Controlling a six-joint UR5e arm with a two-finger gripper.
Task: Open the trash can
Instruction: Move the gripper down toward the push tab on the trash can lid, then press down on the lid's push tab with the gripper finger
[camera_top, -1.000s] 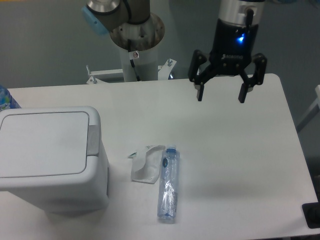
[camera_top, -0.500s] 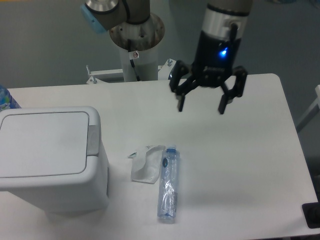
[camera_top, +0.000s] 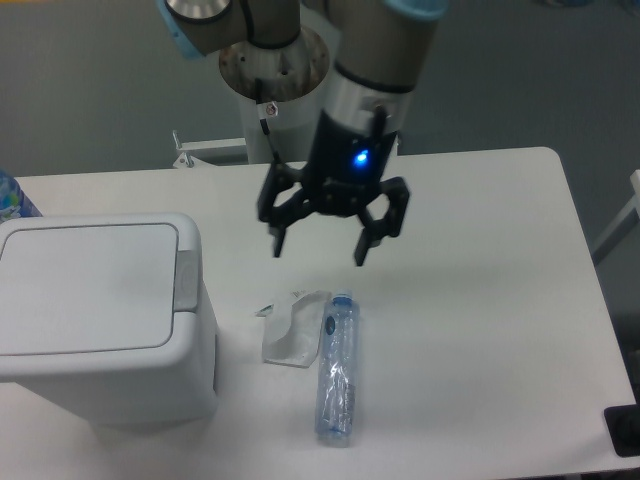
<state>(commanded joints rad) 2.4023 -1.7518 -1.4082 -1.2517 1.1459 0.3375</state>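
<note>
Hand (camera_top: 318, 250) hangs above the middle of the tabletop (camera_top: 480, 300), its 2 fingers spread apart and gripping nothing. You have the bin (camera_top: 100, 320) at the tabletop's left edge, toward the near corner, lid shut flat and the grey button strip (camera_top: 186, 280) running along the lid's right side. Between hand and bin lie a bottle (camera_top: 337, 368) on its side and a crumpled white scrap (camera_top: 292, 328) just left of it, the bottle reaching toward the front edge and both below the hand.

Your job is not yet begun: the lid is down and the hand is well apart from the strip.

Watch 3 things, as I judge it. If you travel low toward the bin, the spread fingers could clip the scrap or roll the bottle away. If you press with the fingers open, 1 tip may straddle the strip's edge and slide off onto the lid, so the catch never trips. If you push sideways instead of straight down, the light bin could skid toward the left edge. Whether the bin is weighted you cannot tell.
</note>
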